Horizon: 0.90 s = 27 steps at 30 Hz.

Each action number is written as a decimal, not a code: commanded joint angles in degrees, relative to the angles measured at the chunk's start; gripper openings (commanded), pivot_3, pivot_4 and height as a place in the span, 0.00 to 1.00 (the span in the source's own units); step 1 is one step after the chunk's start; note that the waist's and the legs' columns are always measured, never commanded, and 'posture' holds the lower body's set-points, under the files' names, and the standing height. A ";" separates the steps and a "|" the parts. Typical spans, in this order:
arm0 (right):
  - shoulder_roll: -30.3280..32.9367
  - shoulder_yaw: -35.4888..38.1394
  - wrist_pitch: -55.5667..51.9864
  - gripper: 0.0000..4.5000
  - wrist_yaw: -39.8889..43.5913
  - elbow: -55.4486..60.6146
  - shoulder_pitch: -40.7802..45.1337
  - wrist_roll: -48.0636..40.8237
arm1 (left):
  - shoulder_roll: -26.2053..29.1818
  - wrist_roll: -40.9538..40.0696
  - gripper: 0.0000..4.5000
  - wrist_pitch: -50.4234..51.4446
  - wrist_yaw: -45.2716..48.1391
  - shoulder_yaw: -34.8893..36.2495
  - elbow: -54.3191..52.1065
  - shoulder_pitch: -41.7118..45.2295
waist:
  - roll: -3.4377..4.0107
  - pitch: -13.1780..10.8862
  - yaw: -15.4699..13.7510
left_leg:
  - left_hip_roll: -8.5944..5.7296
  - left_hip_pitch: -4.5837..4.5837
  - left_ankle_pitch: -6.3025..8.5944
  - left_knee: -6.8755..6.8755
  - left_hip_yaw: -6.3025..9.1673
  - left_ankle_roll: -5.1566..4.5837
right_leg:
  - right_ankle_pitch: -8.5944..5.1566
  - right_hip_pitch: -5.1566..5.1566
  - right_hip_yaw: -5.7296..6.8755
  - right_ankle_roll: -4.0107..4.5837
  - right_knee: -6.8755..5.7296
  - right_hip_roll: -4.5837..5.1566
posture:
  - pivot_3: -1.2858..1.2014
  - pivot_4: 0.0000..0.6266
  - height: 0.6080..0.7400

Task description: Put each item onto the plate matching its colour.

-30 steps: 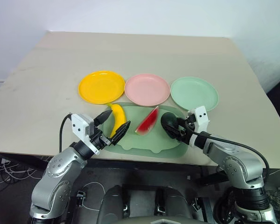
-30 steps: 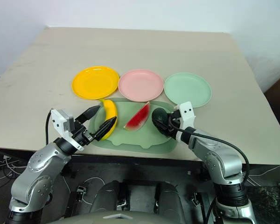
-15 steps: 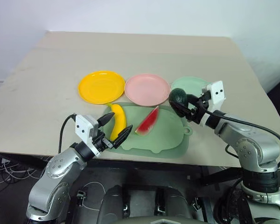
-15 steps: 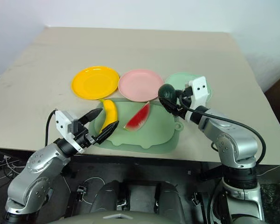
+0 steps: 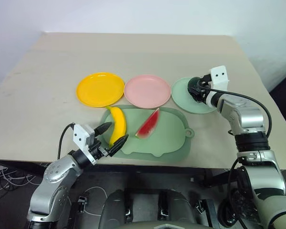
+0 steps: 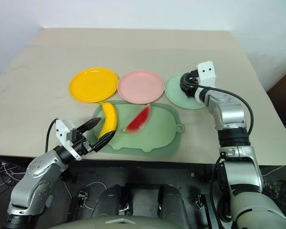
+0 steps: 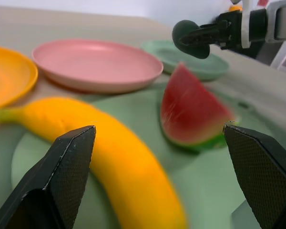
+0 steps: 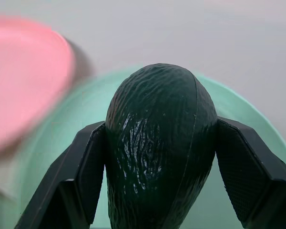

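Right pincer: you see it clamped on the dark green avocado, one black finger on each side, held above the mint green plate.
Left pincer: your fingers stand wide apart near the bench's front edge, one on either side of the banana's near end, not touching it.
Banana: lying on the pale green mat, its far tip just beside the yellow-orange plate.
Watermelon wedge: you find it on the mat too, right of the banana, rind toward the front.
Pink plate: between the other two plates, bare.
Bench: beige top carrying all three plates in a row behind the mat.
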<state>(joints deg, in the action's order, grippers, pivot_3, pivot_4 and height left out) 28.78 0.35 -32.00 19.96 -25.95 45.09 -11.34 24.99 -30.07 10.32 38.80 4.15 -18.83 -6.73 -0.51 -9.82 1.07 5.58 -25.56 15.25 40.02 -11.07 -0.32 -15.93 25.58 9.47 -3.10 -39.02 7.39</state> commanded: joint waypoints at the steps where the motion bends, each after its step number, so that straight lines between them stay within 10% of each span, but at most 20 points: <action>1: -0.31 -0.10 3.20 0.68 1.07 -2.60 2.40 2.06 | -0.84 1.28 1.00 -4.39 1.66 0.95 1.36 -0.09 | 0.02 -0.01 0.07 | 0.00 0.00 0.00 0.00 0.00 0.00 | 0.00 0.00 -0.01 0.00 -0.01 0.00 | 0.52 0.24 0.66; 6: -1.10 0.82 4.10 0.99 2.19 -3.39 2.74 2.48 | -3.52 4.39 1.00 -5.67 -0.32 -2.12 0.15 -0.40 | 0.05 -0.03 0.02 | 0.07 0.02 0.00 0.01 -0.01 0.01 | 0.01 0.00 -0.05 -0.01 -0.04 0.01 | 0.52 0.24 0.66; 27: -2.32 10.25 -25.19 0.99 6.29 43.45 -13.26 -19.14 | 0.35 -1.64 1.00 4.58 -6.88 2.03 -20.11 -5.30 | 0.13 -0.08 -0.16 | 0.10 0.00 0.17 -0.02 0.04 -0.29 | 0.01 0.05 -0.08 0.00 -0.06 0.02 | 0.52 0.24 0.66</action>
<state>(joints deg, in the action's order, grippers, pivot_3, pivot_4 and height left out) 25.81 10.37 -57.13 23.84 11.67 32.63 -27.52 24.80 -30.44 14.89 32.06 4.29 -35.68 -11.56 -0.38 -9.90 0.91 5.68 -25.57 15.44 40.00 -11.03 -0.63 -15.93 25.62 9.39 -3.10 -39.06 7.41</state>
